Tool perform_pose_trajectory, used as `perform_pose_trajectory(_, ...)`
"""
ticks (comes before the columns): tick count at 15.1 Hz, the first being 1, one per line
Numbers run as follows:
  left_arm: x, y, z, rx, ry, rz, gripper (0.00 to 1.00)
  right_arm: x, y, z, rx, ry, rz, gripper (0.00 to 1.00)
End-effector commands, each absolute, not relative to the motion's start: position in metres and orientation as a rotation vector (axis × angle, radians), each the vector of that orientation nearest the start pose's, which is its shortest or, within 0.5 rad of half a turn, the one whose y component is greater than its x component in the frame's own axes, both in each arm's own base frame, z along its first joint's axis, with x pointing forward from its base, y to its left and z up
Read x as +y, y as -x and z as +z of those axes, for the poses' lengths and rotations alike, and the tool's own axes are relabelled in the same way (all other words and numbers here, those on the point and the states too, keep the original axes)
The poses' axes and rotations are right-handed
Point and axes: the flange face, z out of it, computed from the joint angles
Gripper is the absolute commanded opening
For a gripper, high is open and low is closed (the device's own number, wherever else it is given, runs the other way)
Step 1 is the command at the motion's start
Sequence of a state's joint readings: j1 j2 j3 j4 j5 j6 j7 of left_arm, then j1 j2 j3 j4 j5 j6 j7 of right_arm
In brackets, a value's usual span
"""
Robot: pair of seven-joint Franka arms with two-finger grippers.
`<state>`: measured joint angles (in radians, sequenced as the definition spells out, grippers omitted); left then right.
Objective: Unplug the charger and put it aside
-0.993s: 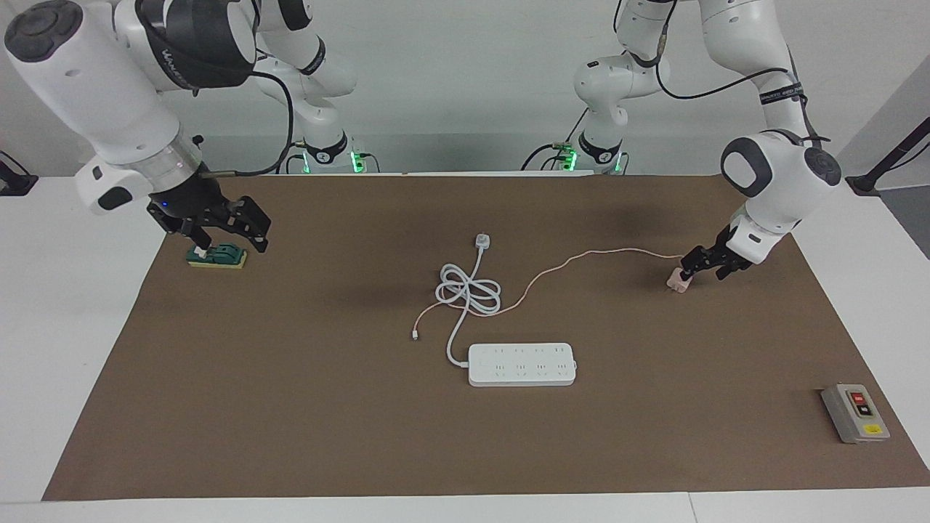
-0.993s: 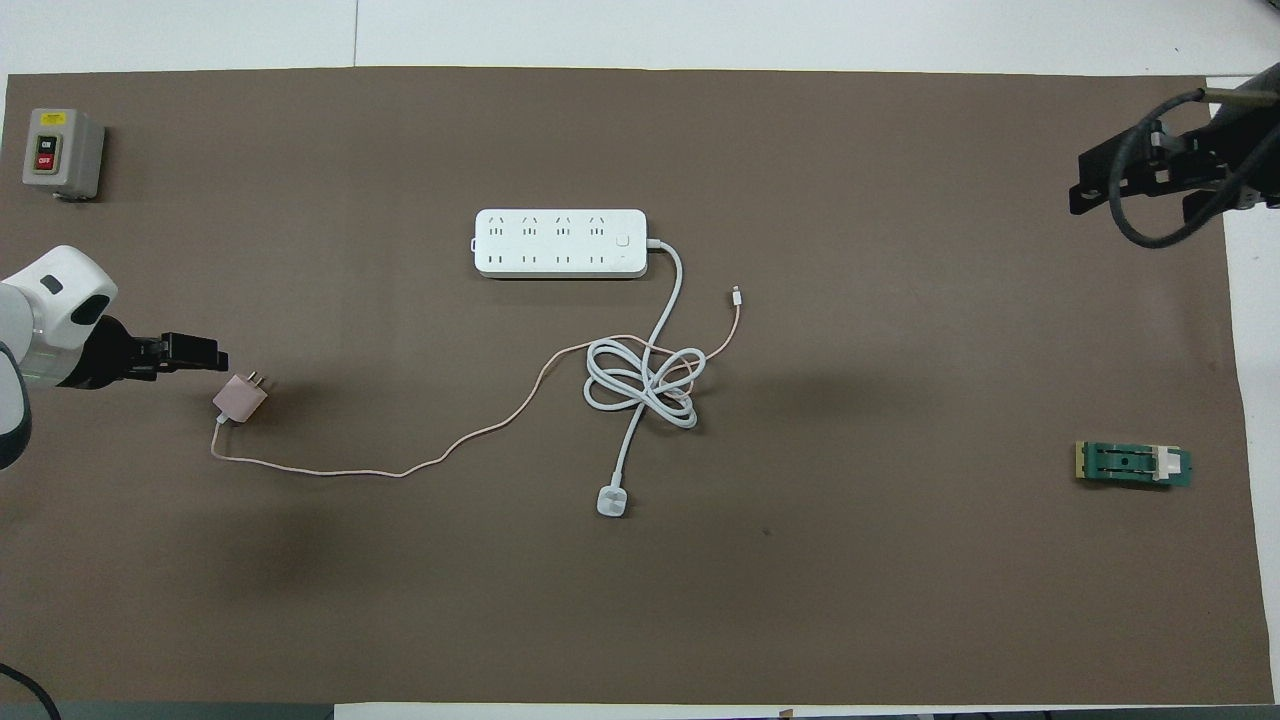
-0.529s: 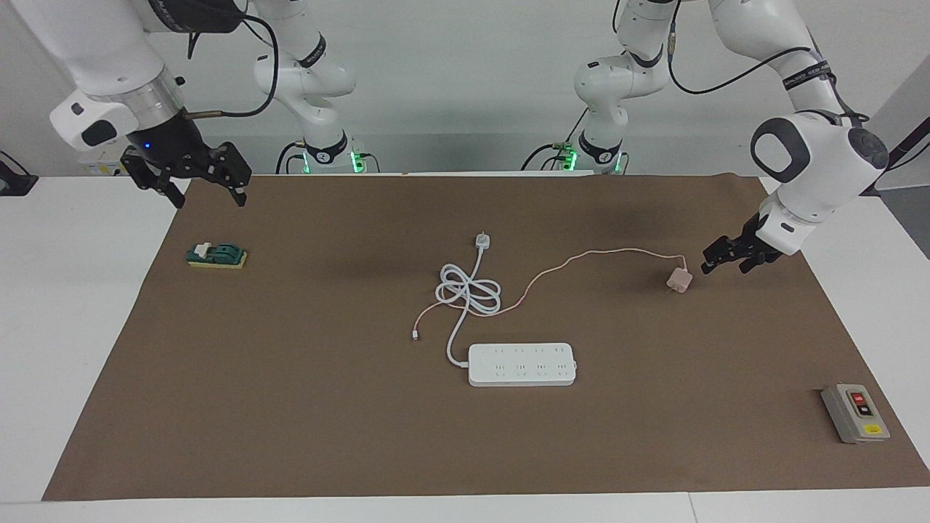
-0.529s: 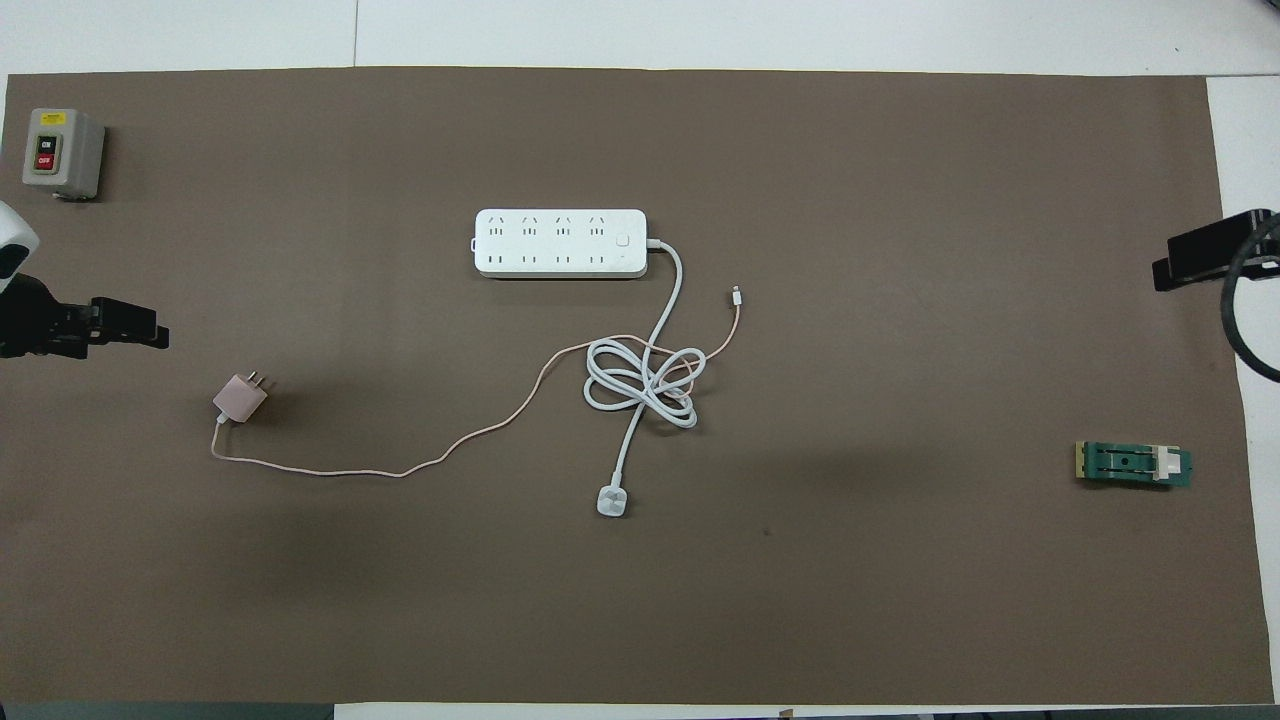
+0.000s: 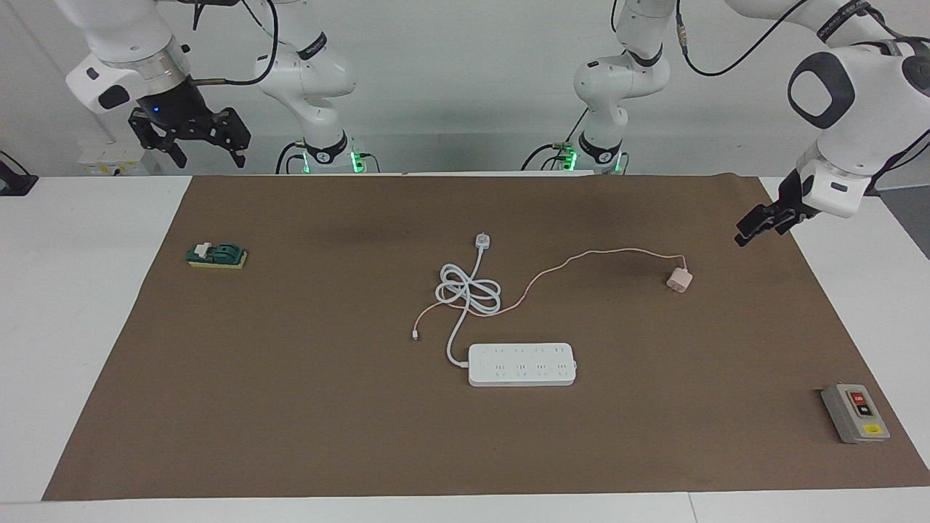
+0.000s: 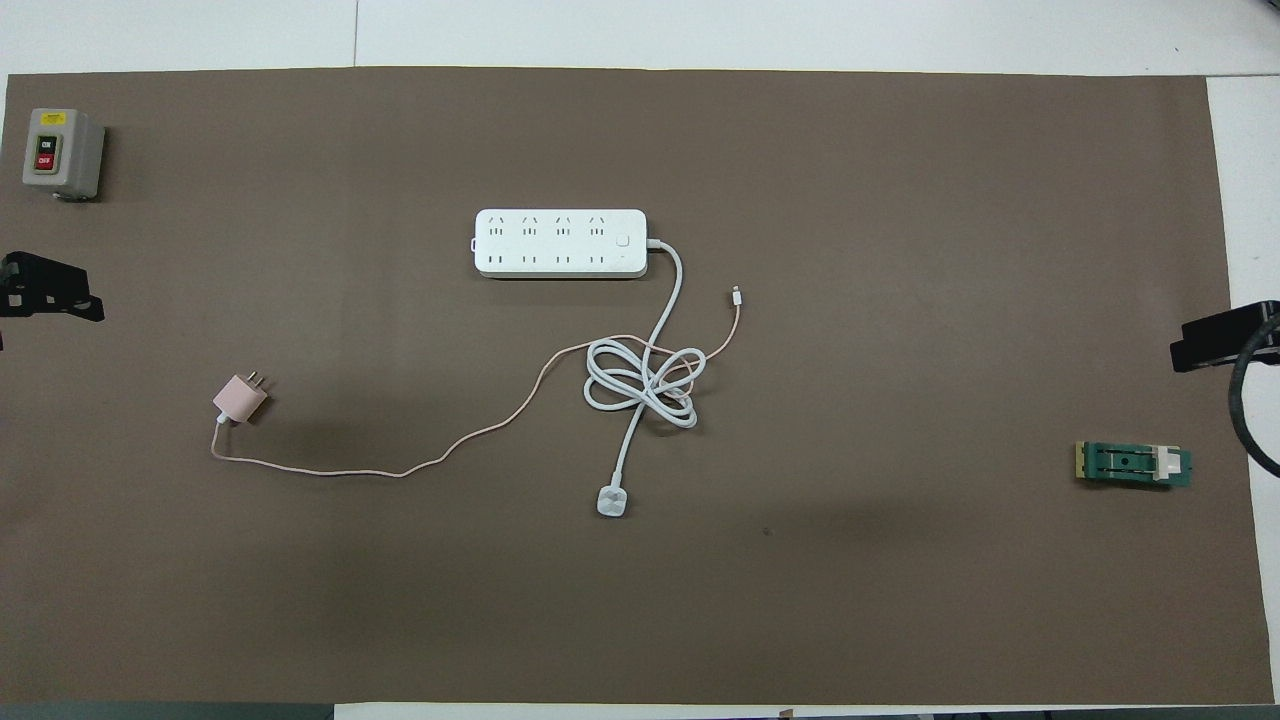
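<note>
Toward the left arm's edge of the brown surface (image 5: 290, 436), the small pale pink cube charger (image 5: 680, 280) lies released; the left pincer (image 5: 759, 224) has lifted away, fingers apart, as has the open right pincer (image 5: 190, 138). Placement looks done.

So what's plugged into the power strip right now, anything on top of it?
Nothing. The power strip has every socket bare. The charger lies unplugged on the mat toward the left arm's end, prongs showing. What lies under the strip is covered.
</note>
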<state>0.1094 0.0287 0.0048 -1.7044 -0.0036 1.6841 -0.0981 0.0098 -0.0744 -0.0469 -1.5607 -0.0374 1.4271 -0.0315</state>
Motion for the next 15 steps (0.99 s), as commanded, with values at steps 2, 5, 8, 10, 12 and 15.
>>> perform_pose_trajectory(2, 0.049, -0.538, 0.586, -0.375, 3.089, 0.079, 1.0, -0.026, -0.518, 0.651, 0.0, 3.2, 0.05, 1.0)
perform_pose_trajectory(5, 0.037, -0.535, 0.589, -0.362, 3.084, 0.114, 1.0, -0.025, -0.52, 0.648, 0.004, 3.198, 0.06, 1.0)
perform_pose_trajectory(8, 0.029, -0.536, 0.599, -0.317, 3.097, 0.103, 1.0, -0.025, -0.521, 0.646, 0.004, 3.198, 0.069, 1.0)
perform_pose_trajectory(10, 0.02, -0.535, 0.602, -0.299, 3.11, 0.15, 1.0, -0.026, -0.521, 0.645, 0.007, 3.196, 0.074, 1.0)
perform_pose_trajectory(12, 0.003, -0.542, 0.597, -0.231, 3.124, 0.146, 1.0, -0.026, -0.521, 0.645, 0.006, 3.195, 0.074, 1.0)
perform_pose_trajectory(15, -0.013, -0.554, 0.583, -0.125, 3.131, 0.142, 1.0, -0.025, -0.522, 0.641, 0.003, 3.194, 0.086, 1.0)
